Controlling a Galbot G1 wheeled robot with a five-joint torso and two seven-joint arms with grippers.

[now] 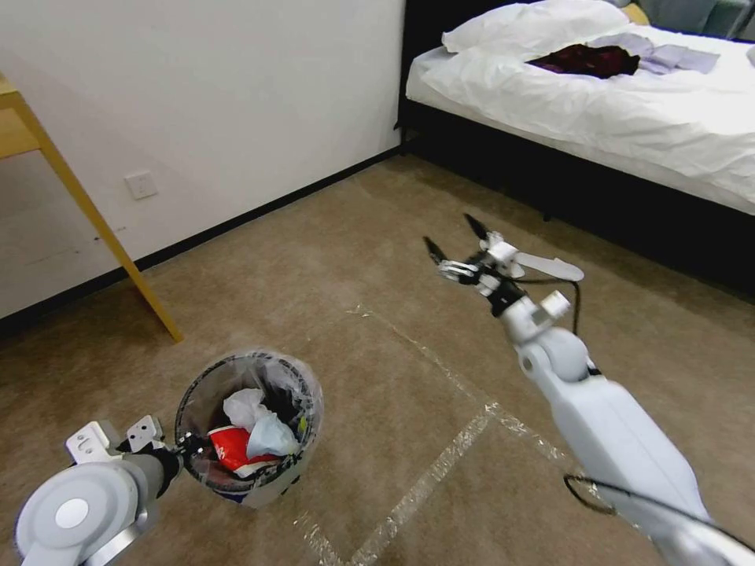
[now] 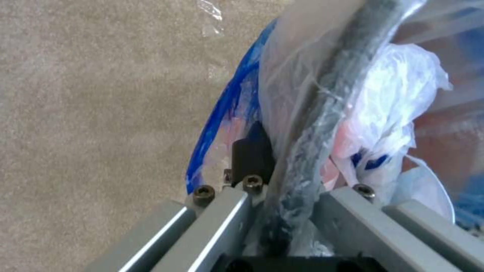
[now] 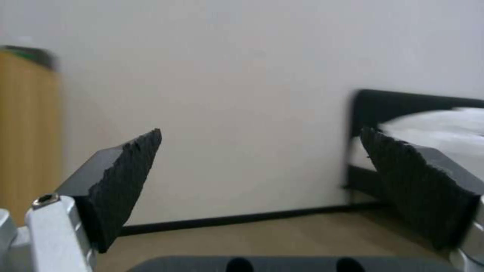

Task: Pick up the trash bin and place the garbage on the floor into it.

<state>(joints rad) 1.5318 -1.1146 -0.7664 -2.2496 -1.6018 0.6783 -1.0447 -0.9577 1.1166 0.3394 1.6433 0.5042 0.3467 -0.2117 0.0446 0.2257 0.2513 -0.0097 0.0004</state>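
My left end effector [image 1: 185, 450] is clamped on the near rim of the trash bin [image 1: 250, 424], one finger [image 2: 252, 155] outside the liner. The bin sits low at my left over the floor [image 1: 377, 377], with garbage [image 1: 253, 440] inside. My right end effector [image 1: 458, 242] hangs spread and empty, well apart from the bin, pointing toward the wall.

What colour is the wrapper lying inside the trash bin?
Red with white markings, inside the trash bin; the head view shows it best.
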